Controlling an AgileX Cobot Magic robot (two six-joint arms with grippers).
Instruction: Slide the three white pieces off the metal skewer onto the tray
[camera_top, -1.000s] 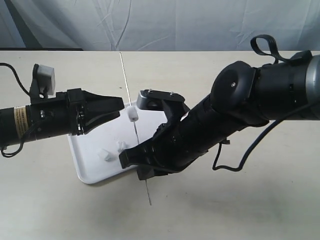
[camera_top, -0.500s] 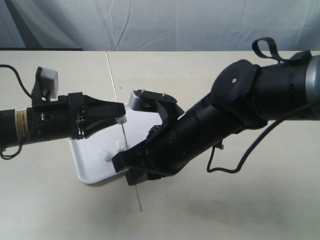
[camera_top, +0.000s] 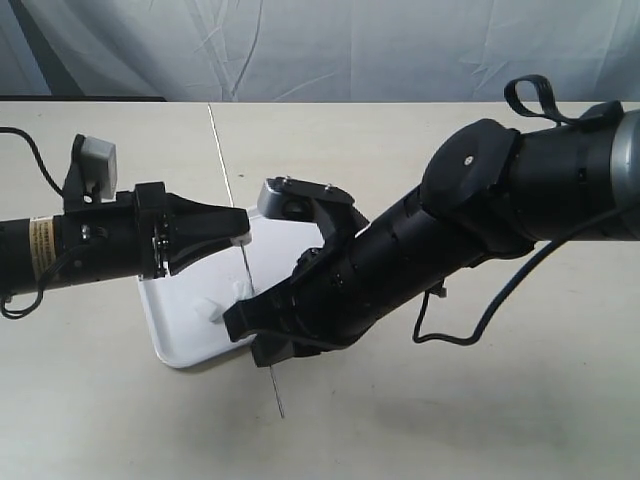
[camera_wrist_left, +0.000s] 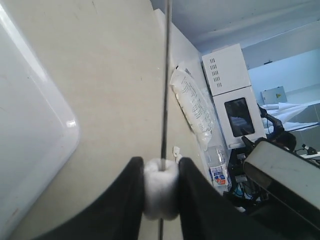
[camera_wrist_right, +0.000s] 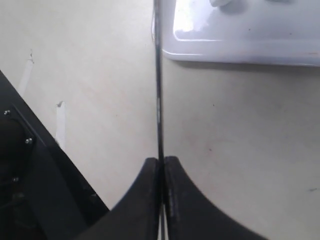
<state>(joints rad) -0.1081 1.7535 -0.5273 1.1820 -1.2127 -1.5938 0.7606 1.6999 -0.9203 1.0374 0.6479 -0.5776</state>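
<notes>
The thin metal skewer (camera_top: 228, 185) stands steeply tilted over the white tray (camera_top: 170, 340). My right gripper (camera_top: 265, 347) is shut on its lower part, as the right wrist view shows with the skewer (camera_wrist_right: 158, 90) pinched between the jaws of the right gripper (camera_wrist_right: 163, 162). One white piece (camera_top: 242, 240) is still threaded on the rod, and my left gripper (camera_top: 238, 238) is shut on it. In the left wrist view that white piece (camera_wrist_left: 161, 187) sits squeezed between the black fingers, with the skewer (camera_wrist_left: 165, 75) running through it. Two more white pieces (camera_top: 210, 308) (camera_top: 240, 290) lie loose on the tray.
The tray's rounded corner (camera_wrist_right: 240, 45) shows in the right wrist view and its rim (camera_wrist_left: 55, 150) in the left wrist view. The beige table (camera_top: 480, 420) surrounds the tray. A grey cloth backdrop (camera_top: 400, 50) hangs behind. The bulky right arm (camera_top: 480, 220) overhangs the tray's right side.
The right arm carried the skewer leftward, bringing the threaded white piece between the left fingers. The left gripper closed on the piece. Little has moved in the last half second.
</notes>
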